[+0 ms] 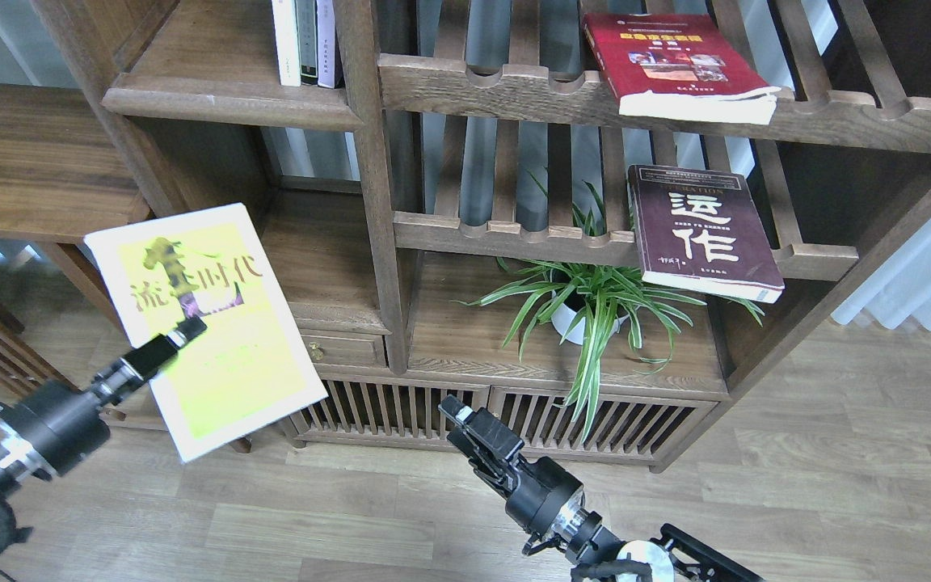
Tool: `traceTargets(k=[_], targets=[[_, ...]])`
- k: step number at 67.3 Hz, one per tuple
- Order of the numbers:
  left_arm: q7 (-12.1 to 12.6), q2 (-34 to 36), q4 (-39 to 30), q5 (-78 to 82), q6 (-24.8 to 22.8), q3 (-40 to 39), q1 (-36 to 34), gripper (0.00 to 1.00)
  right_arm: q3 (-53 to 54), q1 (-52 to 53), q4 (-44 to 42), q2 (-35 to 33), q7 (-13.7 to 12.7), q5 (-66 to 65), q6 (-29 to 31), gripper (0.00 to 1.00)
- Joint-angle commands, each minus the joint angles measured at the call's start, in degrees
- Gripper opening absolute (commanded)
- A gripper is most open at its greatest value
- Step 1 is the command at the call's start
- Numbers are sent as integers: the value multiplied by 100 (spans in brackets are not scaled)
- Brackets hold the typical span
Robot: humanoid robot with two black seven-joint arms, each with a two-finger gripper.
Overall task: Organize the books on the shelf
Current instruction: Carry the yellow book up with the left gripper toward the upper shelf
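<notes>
Yellow-green and white book (207, 323) is held up in the air at the left of the scene, cover facing the camera, tilted with its top edge leaning left. It is clamped by the left gripper (187, 331), whose fingers are closed over the lower middle of the cover; the left arm comes in from the lower left corner. The book hangs in front of the bookcase's left post and partly overlaps the solid plank shelf (316, 259) of the middle-left compartment; no contact with the shelf can be made out.

Right gripper (456, 408) is seen low in the centre, near the slatted cabinet doors (587, 420), pointing up and left. Nothing is held by it; whether its fingers are apart or together cannot be told, as it is seen dark and end-on.

Maroon book (700, 230) lies flat on the lower slatted rack (514, 234) at right, its near edge overhanging. Red book (671, 65) lies on the upper slatted rack (514, 89), likewise overhanging. A potted plant (591, 303) stands below the maroon book. Thin upright books (306, 40) are noted on the top-left shelf.
</notes>
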Motion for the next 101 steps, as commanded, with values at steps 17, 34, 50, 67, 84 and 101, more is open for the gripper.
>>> traceTargets(k=[17, 34, 50, 67, 84, 101], targets=[[14, -165, -1, -18, 1, -1057, -73, 10, -13, 82, -9, 0, 0, -8, 1, 95], [14, -192, -1, -62, 1, -1444, -257, 10, -13, 153, -123, 0, 0, -8, 1, 96], [31, -376, 17, -106, 1, -1541, -1031, 10, -13, 161, -114, 0, 0, -8, 1, 97], [75, -429, 35, -97, 1, -1638, -1707, 10, 4, 161, -105, 0, 0, -17, 1, 97], [101, -420, 43, -54, 1, -1708, -2024, 11, 84, 205, -114, 0, 0, -26, 1, 97], [699, -411, 175, 227, 1, -2015, -2349, 10, 92, 232, -114, 0, 0, -26, 1, 97]])
